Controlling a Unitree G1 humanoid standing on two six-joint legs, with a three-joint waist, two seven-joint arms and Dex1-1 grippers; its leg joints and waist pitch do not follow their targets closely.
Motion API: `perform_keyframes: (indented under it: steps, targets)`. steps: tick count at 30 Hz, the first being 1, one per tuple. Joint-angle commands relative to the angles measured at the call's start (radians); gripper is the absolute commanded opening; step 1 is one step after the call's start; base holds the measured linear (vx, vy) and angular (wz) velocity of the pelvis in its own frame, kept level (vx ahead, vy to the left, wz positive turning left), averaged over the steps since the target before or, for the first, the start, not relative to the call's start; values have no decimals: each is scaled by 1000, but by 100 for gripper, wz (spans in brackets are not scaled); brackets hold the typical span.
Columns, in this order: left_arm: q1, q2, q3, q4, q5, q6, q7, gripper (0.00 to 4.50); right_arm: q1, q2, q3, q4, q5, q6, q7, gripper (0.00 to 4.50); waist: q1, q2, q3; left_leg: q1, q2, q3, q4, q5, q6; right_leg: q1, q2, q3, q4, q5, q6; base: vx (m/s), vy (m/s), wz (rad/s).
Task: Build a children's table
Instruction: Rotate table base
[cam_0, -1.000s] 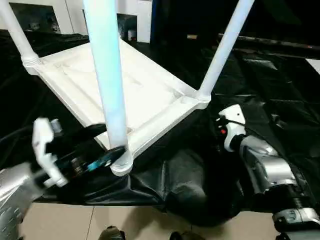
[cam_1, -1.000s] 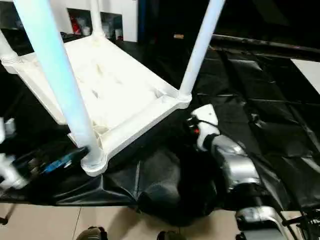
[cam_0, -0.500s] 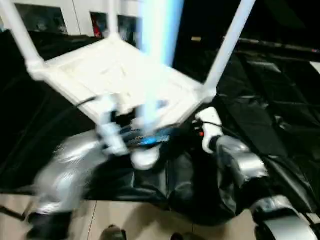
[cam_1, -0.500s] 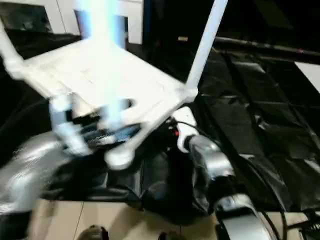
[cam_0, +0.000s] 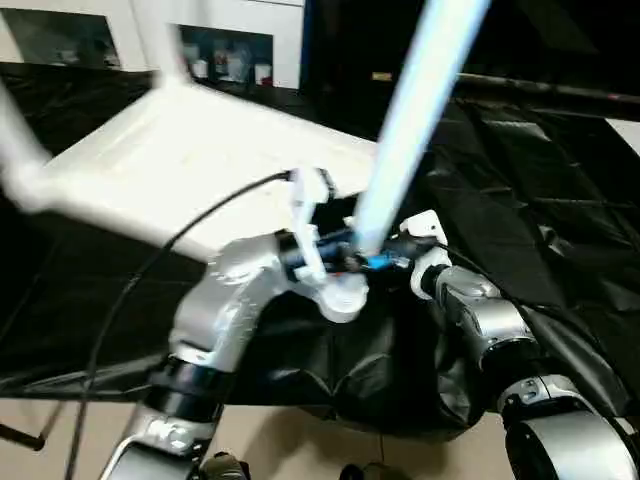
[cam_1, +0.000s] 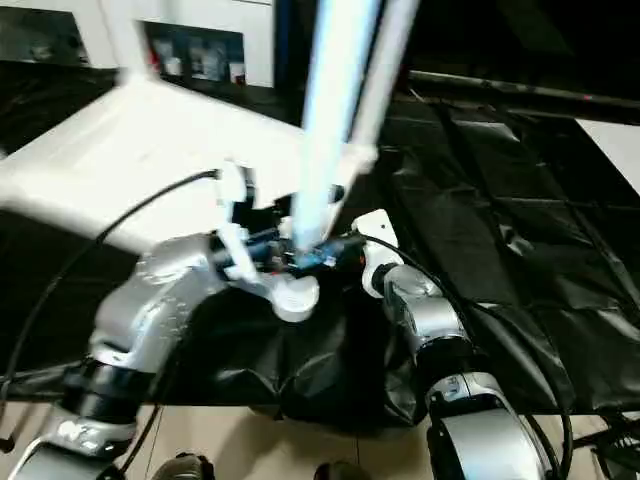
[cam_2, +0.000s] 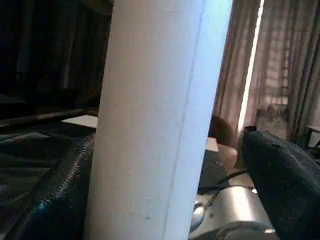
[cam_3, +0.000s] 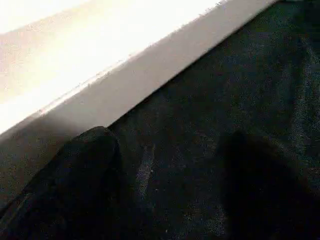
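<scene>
**Mia:** Where is the white table?

**Ben:** It is upside down on the black sheet. The tabletop is just past both tools. The nearest leg sticks up, leaning, right at the left tool.

**Mia:** Is the left tool holding it?

**Ben:** No. Its two black fingers are spread wide, one on each side of that leg, close to the round socket at the corner. In the left wrist view the leg stands between them, very near.

**Mia:** And the right tool?

**Ben:** The right tool is just beside the left one, on the other side of that leg. Its fingers are wide apart and have nothing between them. They point at the sheet and the white edge of the tabletop.

**Mia:** What do the head views add?

**Ben:** Both silver arms, a black cable over the left arm, and a white cabinet far behind.
</scene>
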Motion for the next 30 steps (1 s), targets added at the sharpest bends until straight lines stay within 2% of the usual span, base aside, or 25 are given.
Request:
perform_keyframes:
  steps: [1,2,4,6,7,10,13,16,17,18,19,20,21,22,23,25,26,27,28,29,30]
  targets:
    - [-38,-50,-95,16,20,-13,-37,450,-22,47,32,19,-2,-13,22,441,4,15,-71,18,8,7,-64,-208,9,53,-49,24,-67,-67,-225,0,0,0]
    - [-49,-66,-99,46,37,-36,-43,450,-27,51,26,35,-2,-26,24,441,3,19,-71,20,8,7,-66,-224,10,52,-49,24,-70,-83,-229,0,0,0]
    - [-61,-73,-102,79,65,-65,-30,450,-30,53,20,46,-7,-41,13,441,2,20,-70,20,9,6,-67,-242,8,52,-51,23,-72,-104,-233,0,0,0]
    - [-80,-65,-106,133,132,-112,23,450,-33,49,10,53,-19,-62,-29,441,2,19,-70,21,10,5,-68,-247,7,51,-51,24,-73,-109,-227,0,0,0]
    - [-80,-65,-106,133,132,-112,23,450,-33,49,10,53,-19,-62,-29,441,2,19,-70,21,10,5,-68,-247,7,51,-51,24,-73,-109,-227,0,0,0]
    - [-94,-28,-105,190,204,-147,67,450,-42,31,-22,62,-13,-73,-68,441,-1,14,-75,18,9,5,-66,-217,17,57,-51,23,-70,-78,-225,0,0,0]
    - [-72,18,-87,179,200,-119,28,450,-39,-7,-56,52,4,-81,-59,441,-1,14,-81,17,9,6,-62,-173,35,60,-54,23,-61,-22,-243,0,0,0]
    - [-49,50,-76,154,185,-81,7,450,-23,-44,-68,25,16,-80,-20,441,4,16,-81,20,11,9,-60,-162,46,59,-51,23,-58,7,-260,0,0,0]
    - [-15,98,-81,124,177,-78,-41,450,15,-84,-61,-42,27,-73,62,441,8,18,-84,21,11,9,-60,-162,47,60,-50,22,-58,9,-262,0,0,0]
    - [-10,105,-83,120,177,-77,-48,450,21,-90,-59,-54,29,-71,75,441,13,18,-83,21,13,8,-60,-166,49,62,-52,22,-59,9,-259,0,0,0]
    - [18,149,-92,96,176,-74,-91,450,59,-124,-46,-122,37,-60,153,441,19,22,-85,23,15,8,-60,-169,54,61,-51,22,-59,11,-255,0,0,0]
    - [19,151,-92,95,176,-73,-93,450,60,-125,-45,-125,37,-59,155,441,21,20,-83,21,14,10,-61,-167,54,60,-50,23,-59,14,-257,0,0,0]
    - [39,214,-115,85,184,-56,-151,450,113,-168,-19,-217,37,-37,228,441,24,31,-88,25,14,7,-62,-181,47,60,-50,22,-59,-5,-254,0,0,0]
    - [43,237,-124,86,192,-50,-169,450,130,-182,-11,-246,38,-30,253,441,24,28,-84,25,14,8,-64,-194,45,58,-49,22,-63,-22,-249,0,0,0]
    - [43,237,-124,86,192,-50,-169,432,130,-182,-11,-246,38,-30,253,448,25,30,-84,26,14,7,-67,-218,35,57,-50,21,-66,-59,-246,0,0,0]
    - [27,303,-158,156,283,-114,-193,432,195,-244,22,-352,43,-17,326,448,28,41,-87,30,15,5,-66,-246,21,55,-52,22,-70,-101,-242,0,0,0]
    - [14,317,-168,194,318,-146,-189,411,220,-267,31,-394,49,-6,349,450,30,43,-86,29,12,5,-67,-261,19,56,-50,23,-74,-128,-227,0,0,0]
    - [14,317,-168,194,318,-146,-189,411,220,-267,31,-394,49,-6,349,450,32,40,-86,30,13,5,-69,-268,17,57,-51,24,-78,-143,-217,0,0,0]
    - [-12,331,-176,257,359,-197,-189,396,278,-317,38,-503,68,34,404,450,32,47,-89,27,10,3,-67,-261,14,61,-51,25,-77,-148,-210,0,0,0]
    - [-15,332,-177,262,361,-202,-191,389,287,-324,38,-521,70,41,414,450,38,46,-89,31,12,4,-66,-260,16,59,-52,26,-81,-151,-202,0,0,0]
    - [-18,333,-177,267,363,-207,-192,381,296,-331,37,-539,73,49,422,450,38,42,-91,24,11,3,-65,-236,21,64,-54,26,-74,-125,-207,0,0,0]
